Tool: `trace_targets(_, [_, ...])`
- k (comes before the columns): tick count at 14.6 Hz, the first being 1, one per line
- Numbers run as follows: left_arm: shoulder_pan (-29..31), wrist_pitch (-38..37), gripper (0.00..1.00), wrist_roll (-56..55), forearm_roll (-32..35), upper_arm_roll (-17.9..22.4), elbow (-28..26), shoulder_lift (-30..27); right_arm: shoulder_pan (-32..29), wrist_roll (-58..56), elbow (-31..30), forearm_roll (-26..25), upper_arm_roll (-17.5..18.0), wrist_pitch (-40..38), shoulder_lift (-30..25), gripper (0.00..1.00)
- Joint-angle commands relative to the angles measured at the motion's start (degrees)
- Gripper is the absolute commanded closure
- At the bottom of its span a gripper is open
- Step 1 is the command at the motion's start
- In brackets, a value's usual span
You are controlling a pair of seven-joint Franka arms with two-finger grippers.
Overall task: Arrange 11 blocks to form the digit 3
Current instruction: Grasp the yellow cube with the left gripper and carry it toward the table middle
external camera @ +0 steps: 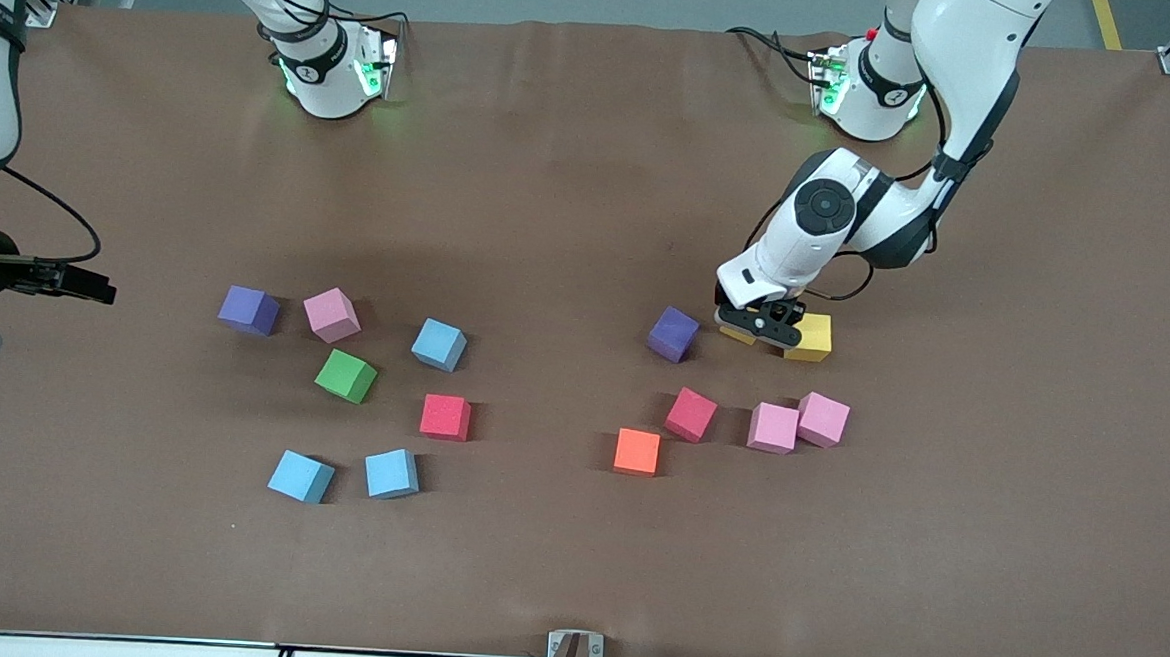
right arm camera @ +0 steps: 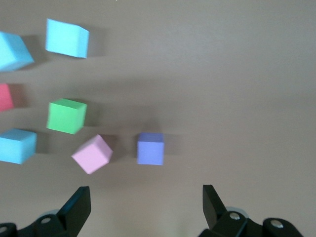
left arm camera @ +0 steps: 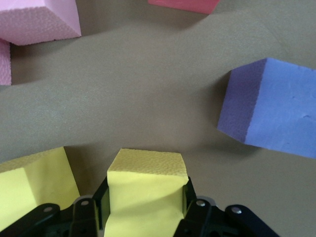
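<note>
My left gripper (external camera: 760, 325) is down at the table and closing on a yellow block (left arm camera: 145, 190), whose foam is between the fingers. A second yellow block (external camera: 811, 337) lies right beside it, and a purple block (external camera: 673, 333) sits just toward the right arm's end. Nearer the front camera lie a red block (external camera: 691, 414), an orange block (external camera: 637, 450) and two touching pink blocks (external camera: 772, 427). My right gripper (right arm camera: 145, 195) hangs open over the table at the right arm's end, holding nothing. The digit 3 is out of view; all blocks but the one between my left fingers lie loose.
Toward the right arm's end lies a second loose group: a purple block (external camera: 248, 310), a pink block (external camera: 331, 314), a green block (external camera: 346, 375), a red block (external camera: 444, 416) and three light blue blocks (external camera: 439, 344). Brown table between the two groups is bare.
</note>
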Motion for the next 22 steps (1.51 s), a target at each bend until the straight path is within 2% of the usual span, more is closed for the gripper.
trace_targets(1, [-0.3, -3.0, 0.61, -4.5, 1.6, -0.1, 0.0, -0.7, 3.4, 9.5, 0.1, 3.2, 0.4, 0.4, -0.5, 0.0])
trace_targets(3, [-0.9, -9.4, 0.61, -8.2, 1.6, -1.2, 1.7, -3.0, 8.2, 17.2, -0.3, 3.2, 0.4, 2.1, 0.1, 0.0])
trace_targets(6, [-1.0, -15.4, 0.6, -17.3, 1.4, -6.1, 4.7, -4.0, 14.8, 23.0, -0.5, 3.2, 0.4, 3.8, 1.9, 0.0])
trace_targets(9, [-1.3, -16.7, 0.6, -24.2, 1.1, -10.9, 7.5, -3.5, 19.6, 27.1, -4.3, 3.4, 0.5, 9.7, 3.2, 0.0])
trace_targets(11, [-2.2, -16.8, 0.6, -28.6, 0.7, -13.6, 9.2, -2.8, 25.0, 35.5, -8.4, 3.3, 0.4, 15.5, 3.4, 0.0])
trace_targets(15, [-10.6, -16.7, 0.6, -40.2, 1.4, -13.4, 14.4, 3.0, 28.1, 40.0, -17.6, 3.3, 0.4, 27.2, 3.7, 0.0])
trace_targets(19, [-15.4, -16.5, 0.6, -43.2, 1.6, -13.0, 19.0, 8.1, 29.7, 43.3, -25.4, 3.3, 0.5, 37.5, 3.7, 0.0])
trace_targets(21, [-20.0, -16.5, 0.6, -45.2, 3.2, -9.4, 21.8, 10.9, 30.5, 44.3, -29.7, 3.4, 0.5, 44.5, 4.1, 0.0])
trace_targets(22, [-23.6, -16.4, 0.6, -47.4, 4.9, -5.7, 23.8, 12.4, 31.2, 45.5, -30.6, 3.4, 0.5, 46.7, 5.2, 0.0])
